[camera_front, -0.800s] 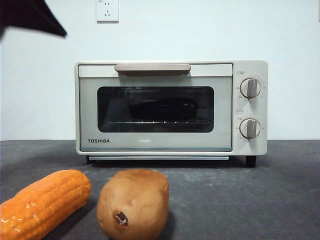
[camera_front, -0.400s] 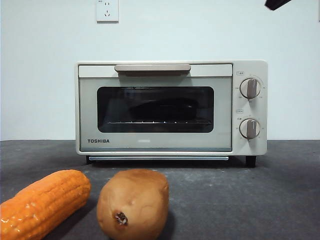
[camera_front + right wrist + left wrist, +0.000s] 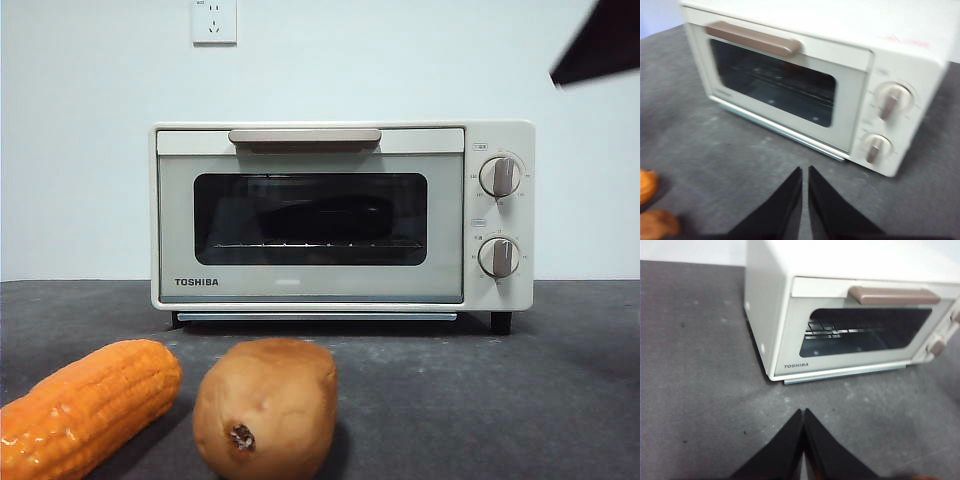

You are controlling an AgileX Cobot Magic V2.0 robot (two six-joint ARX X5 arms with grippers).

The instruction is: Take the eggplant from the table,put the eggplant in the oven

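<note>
Front view: the oven (image 3: 342,218) stands shut on the bench (image 3: 500,400), and a dark long shape behind its glass, resting on the wire rack, reads as the eggplant (image 3: 325,218), though reflections blur its outline. An orange corn cob (image 3: 85,405), cut off by the frame edge, and a brown potato (image 3: 266,408) lie in the foreground. A black arm tip shows at the upper right corner.

Left wrist view: the left gripper (image 3: 803,415) has its jaws pressed together, holding nothing, above bare bench in front of the oven (image 3: 850,315).

Right wrist view: the right gripper (image 3: 805,172) has jaws nearly together with a thin gap, empty, facing the oven (image 3: 805,80). The picture is blurred.
</note>
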